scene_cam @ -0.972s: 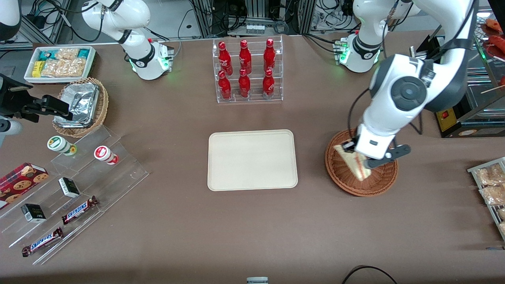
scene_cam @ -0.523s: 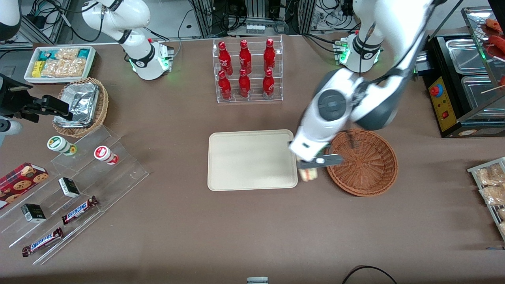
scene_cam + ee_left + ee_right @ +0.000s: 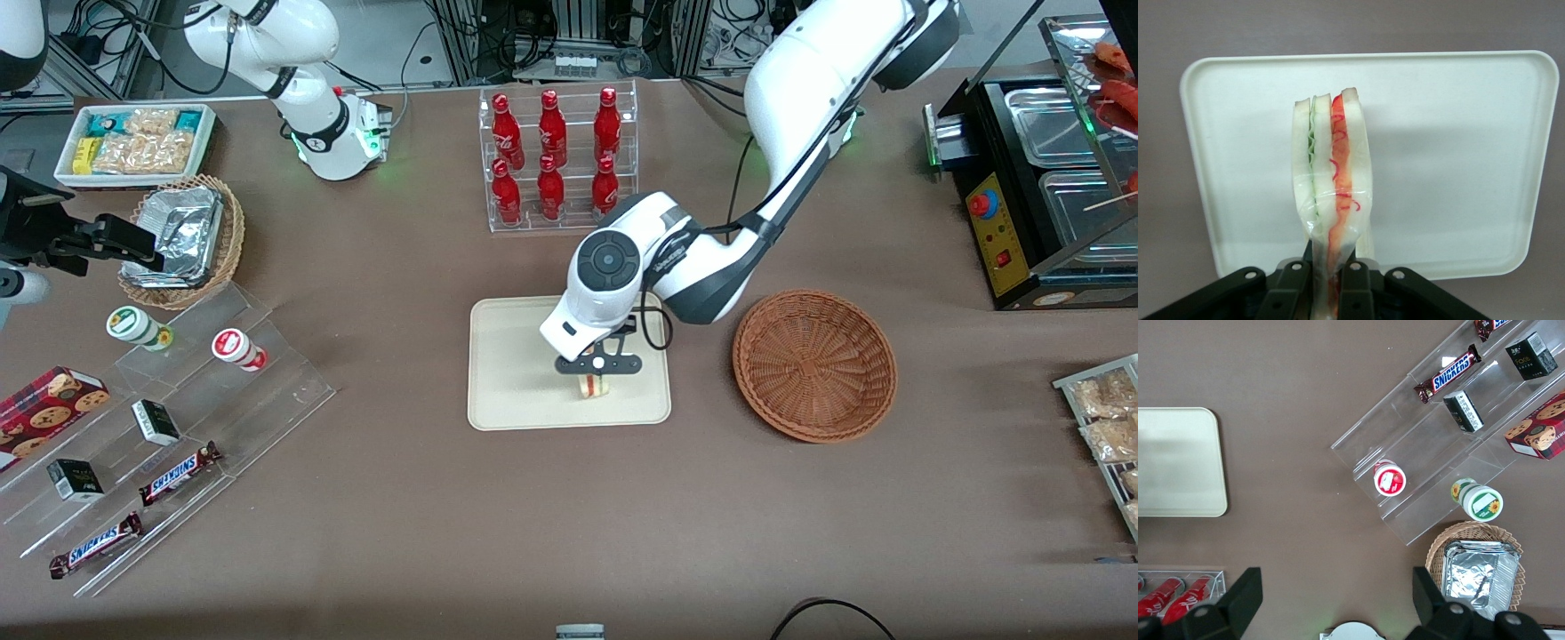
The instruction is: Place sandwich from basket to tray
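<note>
Sandwich in clear wrap hangs over the tray, pinched at its narrow end by the gripper, whose jaws are pressed in on the wrapped bread from both sides. In the wrist view the wedge stands on edge, green filling toward one slice and red toward the other, with the tray's bare surface below it; whether it touches the tray yet I cannot tell. The basket sits empty beside the tray, toward the working arm's end of the table.

By the look of it the sandwich is light and soft: bread will squash under a hard squeeze and the film is likely slippery, so a gentle grip across the flat faces, near the thicker part of the wedge, seems safest. Letting go low over the tray should keep it from toppling or skidding.

By count: one sandwich, one tray, one reddish basket. Farther from the front camera than the tray stands a clear rack with six red bottles. Toward the parked arm's end lie two chocolate bars on clear steps, and a lighter basket of foil packets.
</note>
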`<control>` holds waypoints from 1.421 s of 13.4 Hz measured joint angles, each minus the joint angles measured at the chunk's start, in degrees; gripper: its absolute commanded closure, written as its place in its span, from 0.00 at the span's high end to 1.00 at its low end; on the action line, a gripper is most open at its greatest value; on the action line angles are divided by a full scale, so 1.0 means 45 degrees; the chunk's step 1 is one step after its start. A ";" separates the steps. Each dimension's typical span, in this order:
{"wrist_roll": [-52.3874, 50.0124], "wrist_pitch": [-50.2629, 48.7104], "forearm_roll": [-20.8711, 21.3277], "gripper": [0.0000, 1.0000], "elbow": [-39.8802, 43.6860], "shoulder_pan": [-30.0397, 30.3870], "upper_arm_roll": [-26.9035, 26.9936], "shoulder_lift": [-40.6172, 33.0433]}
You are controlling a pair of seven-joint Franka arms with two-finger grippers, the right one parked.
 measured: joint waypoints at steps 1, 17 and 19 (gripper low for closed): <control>0.0000 0.0140 0.0003 0.00 0.0025 -0.0068 0.0003 0.0203; -0.0279 0.0124 0.0735 1.00 0.0614 -0.0675 0.0077 0.0715; -0.0659 -0.0801 0.0735 1.00 0.0678 -0.0306 0.0085 -0.0016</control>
